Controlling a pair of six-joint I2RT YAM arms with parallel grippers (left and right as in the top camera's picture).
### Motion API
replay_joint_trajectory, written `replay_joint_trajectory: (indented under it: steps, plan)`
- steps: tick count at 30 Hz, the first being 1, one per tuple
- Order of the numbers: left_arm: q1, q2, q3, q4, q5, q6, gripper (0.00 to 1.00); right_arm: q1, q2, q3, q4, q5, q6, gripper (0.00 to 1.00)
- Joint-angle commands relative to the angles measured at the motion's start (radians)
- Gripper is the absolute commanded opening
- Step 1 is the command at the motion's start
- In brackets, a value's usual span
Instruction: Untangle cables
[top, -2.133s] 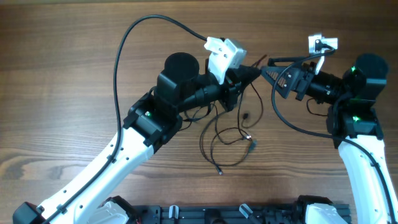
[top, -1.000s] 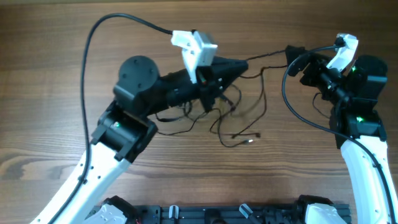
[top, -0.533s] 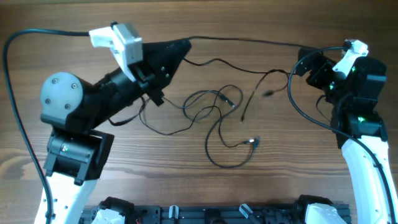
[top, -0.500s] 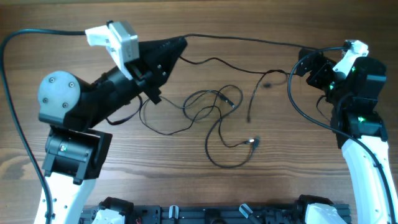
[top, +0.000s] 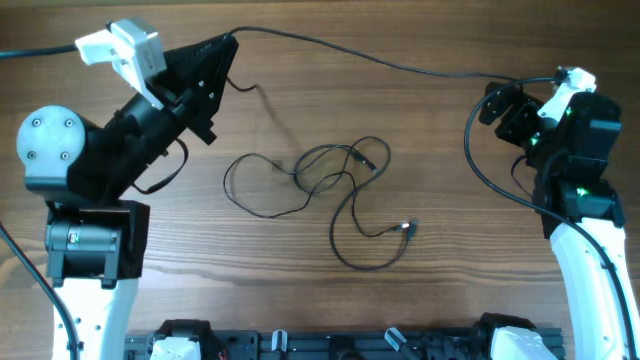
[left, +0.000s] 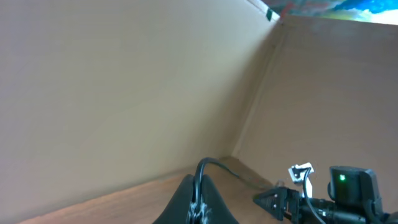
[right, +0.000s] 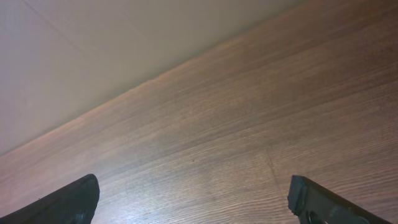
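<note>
While one cable (top: 350, 52) spans overhead from the left gripper (top: 227, 41) toward the right gripper (top: 492, 100), the other cables (top: 335, 190) lie loosely looped mid-bench (top: 300, 300). Left wrist view: gripper clenched on that cable. Right wrist view: fingers (right: 71, 199) spread wide, nothing between. These cords look light and limp; gripping near a plug (top: 409, 227) seems best.

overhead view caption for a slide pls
Left gripper holds one cable stretched toward the right gripper; the other cables lie looped on the table.
</note>
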Motion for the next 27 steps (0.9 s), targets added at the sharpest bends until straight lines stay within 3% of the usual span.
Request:
replay_joint_trajectory:
  steps: [1,8,14,16,22,27]
  plan:
    - [0.010,-0.010,0.008,-0.035,-0.014,-0.002,0.04,-0.005,0.004,0.006,-0.007,-0.039,-0.014,1.00]
    - [-0.031,0.013,0.008,-0.095,-0.013,-0.002,0.04,-0.005,0.004,0.006,-0.009,-0.255,-0.120,1.00]
    - [-0.102,0.066,0.008,-0.137,-0.015,0.003,0.04,-0.005,0.004,0.006,-0.031,-0.279,-0.117,1.00]
    - [-0.096,0.065,0.008,-0.120,-0.087,0.006,0.04,-0.005,0.004,0.006,-0.044,-0.279,-0.117,1.00]
    - [0.076,0.029,0.008,0.319,-0.166,-0.055,0.04,-0.005,0.004,0.006,-0.081,-0.279,-0.141,1.00]
    - [0.289,0.027,0.008,0.367,-0.320,-0.055,0.04,-0.005,0.004,0.006,-0.085,-0.279,-0.143,1.00]
